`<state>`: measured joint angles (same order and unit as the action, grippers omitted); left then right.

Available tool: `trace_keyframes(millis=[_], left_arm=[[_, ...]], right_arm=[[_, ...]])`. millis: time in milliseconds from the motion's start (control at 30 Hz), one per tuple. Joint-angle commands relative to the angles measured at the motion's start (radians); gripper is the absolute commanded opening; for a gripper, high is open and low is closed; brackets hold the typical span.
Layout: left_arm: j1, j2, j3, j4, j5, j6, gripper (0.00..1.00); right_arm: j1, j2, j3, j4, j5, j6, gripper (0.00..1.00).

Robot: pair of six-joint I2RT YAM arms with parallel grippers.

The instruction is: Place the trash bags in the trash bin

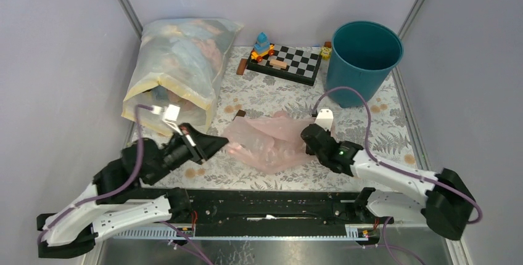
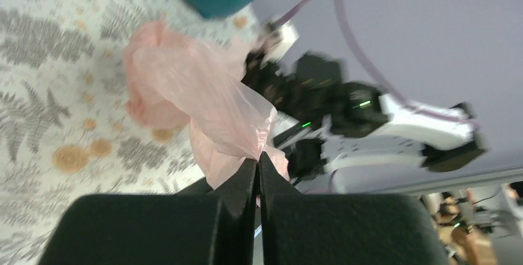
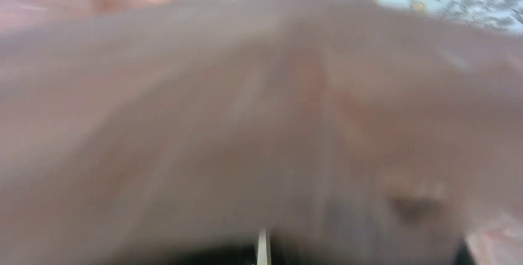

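Fern-print tabletop (image 1: 265, 89); pink bag strung between both arms.
Trash bag (image 1: 268, 145) slumps mid-table, long axis left-to-right. The left gripper (image 2: 258, 165) is clenched on its left corner. The right gripper (image 1: 306, 134) sits at its right end, nearer the trash bin (image 1: 364, 55), which stands back-right, apart from the bag. The right wrist view shows only blurred pink film, so I cannot tell that grasp.

- Left arm (image 1: 117, 206): stretched high toward the left edge of the trash bag (image 1: 271, 145).
- Left gripper (image 2: 258, 161): pinched tight on that edge.
- Right arm (image 1: 395, 175): angled in from the bag's right.
- Right gripper (image 1: 306, 137): at the bag's right edge, fingers hidden by plastic.
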<state>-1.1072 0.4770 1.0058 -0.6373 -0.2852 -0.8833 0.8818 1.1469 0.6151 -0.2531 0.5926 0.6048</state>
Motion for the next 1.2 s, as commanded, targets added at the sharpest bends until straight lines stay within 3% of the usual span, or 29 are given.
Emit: trace_keyframes(millis=[0, 300, 533, 800, 900, 1000, 1167], left_arm=[[-0.003, 0.037, -0.144, 0.070, 0.098, 0.017, 0.00], [-0.004, 0.128, -0.222, 0.204, 0.145, 0.031, 0.00], [-0.003, 0.175, -0.186, 0.249, 0.149, 0.063, 0.00], [-0.003, 0.274, -0.098, 0.267, 0.167, 0.107, 0.00], [-0.003, 0.298, -0.066, 0.274, 0.139, 0.121, 0.00], [0.010, 0.321, -0.042, 0.310, 0.106, 0.121, 0.00], [0.136, 0.457, 0.097, 0.342, 0.290, 0.122, 0.00]], right_arm=[[0.004, -0.131, 0.004, 0.072, -0.188, -0.081, 0.11], [0.004, -0.185, -0.055, 0.237, -0.476, -0.098, 0.17], [0.009, -0.148, -0.107, 0.483, -0.659, -0.107, 0.12], [0.013, 0.087, 0.030, 0.532, -0.541, -0.138, 0.00], [0.014, 0.175, 0.078, 0.542, -0.393, -0.118, 0.00], [0.014, 0.260, 0.102, 0.592, -0.362, -0.112, 0.00], [0.014, 0.421, 0.181, 0.639, -0.404, -0.063, 0.00]])
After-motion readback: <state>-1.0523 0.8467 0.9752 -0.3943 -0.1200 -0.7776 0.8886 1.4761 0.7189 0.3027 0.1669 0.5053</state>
